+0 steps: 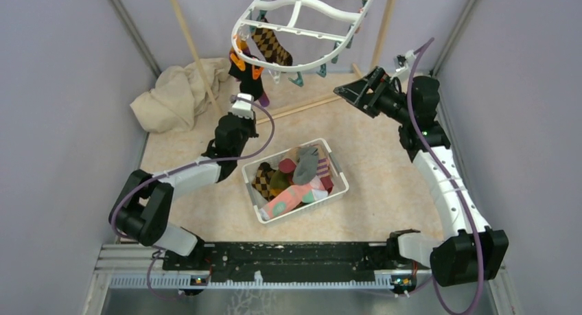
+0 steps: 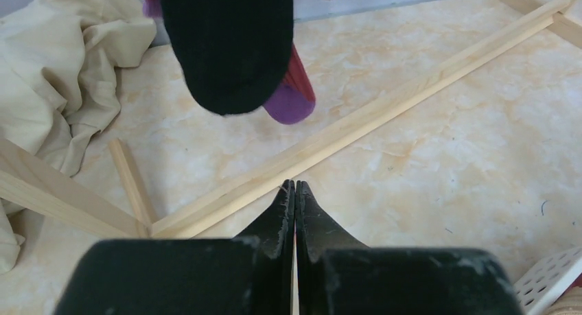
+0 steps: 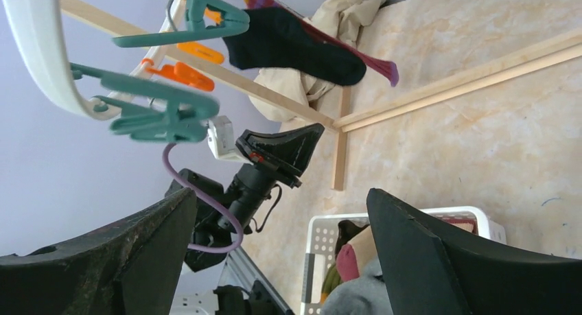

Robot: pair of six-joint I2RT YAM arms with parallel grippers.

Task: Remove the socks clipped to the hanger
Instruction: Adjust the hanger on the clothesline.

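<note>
The white oval hanger (image 1: 302,16) hangs at the top. An argyle sock, a black sock and a red sock (image 1: 248,75) with a purple toe stay clipped at its left end. My left gripper (image 1: 241,101) is shut and empty, just below the black sock (image 2: 230,47); its fingertips (image 2: 295,186) are pressed together over the floor. My right gripper (image 1: 346,90) stands open and empty, right of the hanger and under its rim (image 3: 34,54). Teal pegs (image 3: 165,112) and orange pegs (image 3: 182,75) dangle empty before the right gripper (image 3: 281,191). The black sock (image 3: 295,44) shows beyond them.
A white mesh basket (image 1: 252,195) between the arms holds several loose socks (image 1: 295,181). Wooden rack poles (image 1: 189,40) and a floor bar (image 2: 384,109) frame the hanger. A crumpled beige cloth (image 1: 175,95) lies at the back left. Grey walls close both sides.
</note>
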